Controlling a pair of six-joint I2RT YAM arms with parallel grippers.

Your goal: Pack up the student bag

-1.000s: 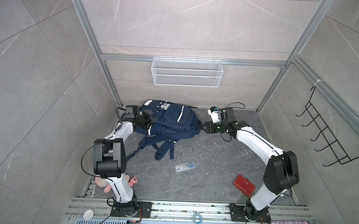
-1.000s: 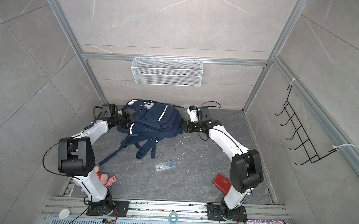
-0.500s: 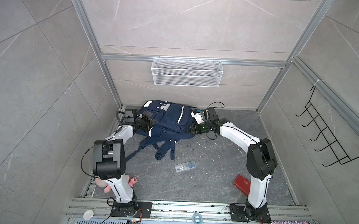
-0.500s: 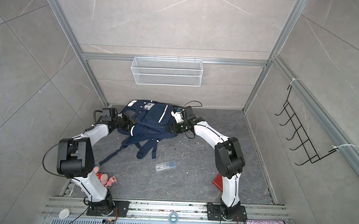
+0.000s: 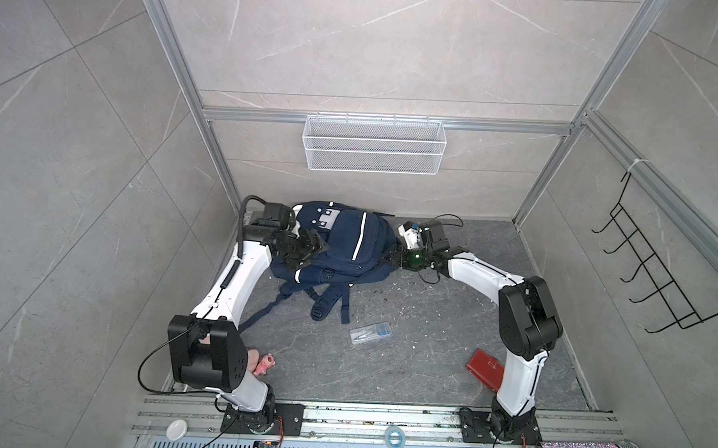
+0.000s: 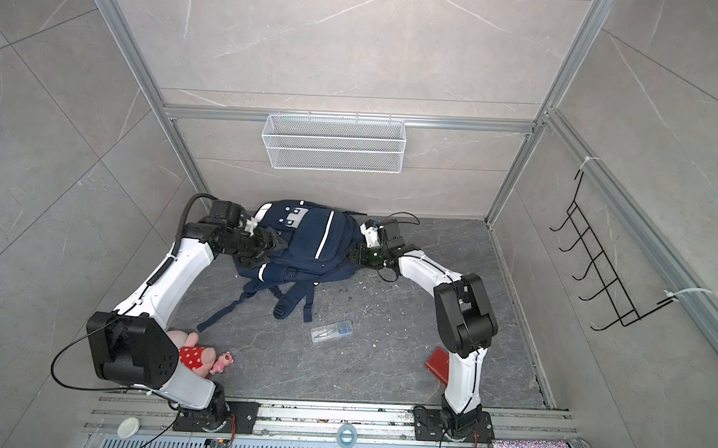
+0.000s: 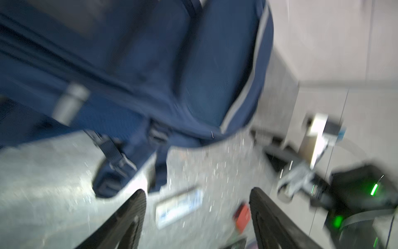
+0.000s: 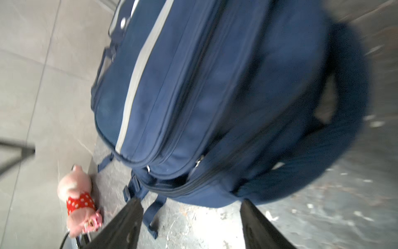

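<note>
The left arm (image 5: 238, 286) stretched far forward from its base, wrist turned inward; the left gripper (image 5: 314, 244) had its jaws spread wide with nothing between them. The right arm (image 5: 480, 276) bent at the elbow and reached inward, the right gripper (image 5: 390, 257) facing it, jaws likewise apart and empty

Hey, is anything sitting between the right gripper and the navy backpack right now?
Nothing visible does. In the right wrist view the right gripper, jaws open, faces the student bag directly, with only bare floor in the gap. The plush pig lies well away from that path.
</note>
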